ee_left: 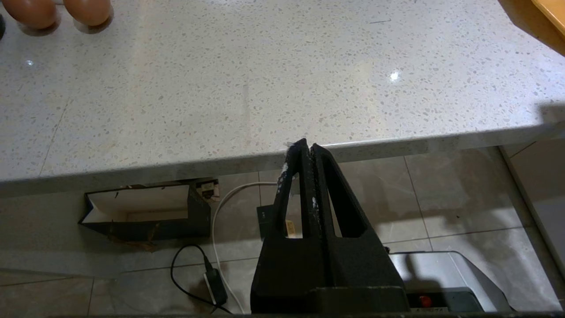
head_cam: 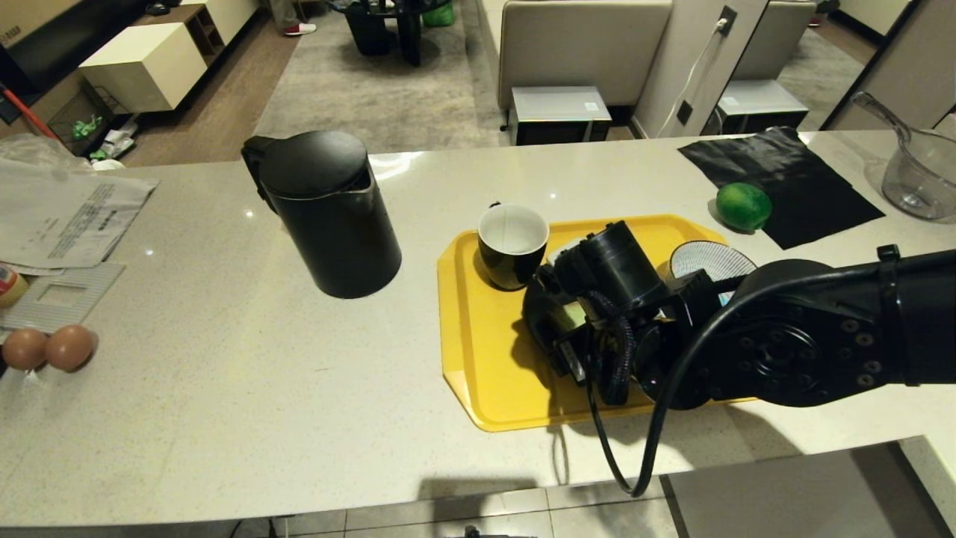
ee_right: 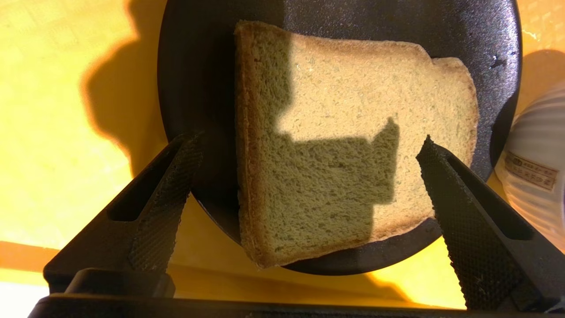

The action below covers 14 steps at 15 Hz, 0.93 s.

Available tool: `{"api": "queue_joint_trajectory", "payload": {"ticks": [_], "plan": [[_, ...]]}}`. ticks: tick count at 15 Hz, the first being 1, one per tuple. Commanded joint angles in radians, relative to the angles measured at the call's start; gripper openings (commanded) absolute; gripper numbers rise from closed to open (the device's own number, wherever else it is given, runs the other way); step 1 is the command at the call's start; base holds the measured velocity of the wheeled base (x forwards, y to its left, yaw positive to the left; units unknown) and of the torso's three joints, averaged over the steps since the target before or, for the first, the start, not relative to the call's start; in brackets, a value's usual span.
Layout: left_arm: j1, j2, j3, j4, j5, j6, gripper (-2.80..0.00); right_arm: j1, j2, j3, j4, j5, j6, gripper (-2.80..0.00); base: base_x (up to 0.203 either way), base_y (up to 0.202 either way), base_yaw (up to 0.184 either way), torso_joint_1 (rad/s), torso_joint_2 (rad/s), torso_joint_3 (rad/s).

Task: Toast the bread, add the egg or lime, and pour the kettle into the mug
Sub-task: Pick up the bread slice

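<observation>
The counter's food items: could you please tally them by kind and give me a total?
Eggs: 2
Lime: 1
Bread: 1 slice, lying on the black plate
Total: 4

The pale speckled counter (head_cam: 224, 403) carries a black kettle (head_cam: 328, 213), a yellow tray (head_cam: 478, 344), 2 eggs (head_cam: 48, 348), a lime (head_cam: 743, 206) on a black cloth (head_cam: 792, 179), papers (head_cam: 63, 213) and a glass jug (head_cam: 922, 175).

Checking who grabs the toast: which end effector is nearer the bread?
Right. The right end effector hangs open just above the bread; the left end effector sits shut at the counter's near edge.
</observation>
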Motion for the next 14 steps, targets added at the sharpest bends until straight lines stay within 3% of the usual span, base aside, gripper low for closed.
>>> {"api": "queue_joint_trajectory", "payload": {"ticks": [1,14], "plan": [[0.0,0.001,0.0,-0.001,0.0,0.0,-2.8,-0.001,0.009,0.003,-0.011,-0.003,-0.002,0.0,0.0,0.0,0.0,0.0,0.0,0.0],[0.0,0.001,0.0,-0.001,0.0,0.0,-2.8,-0.051,0.049,-0.004,-0.04,-0.008,0.001,0.0,0.0,0.0,0.0,0.0,0.0,0.0]]}}
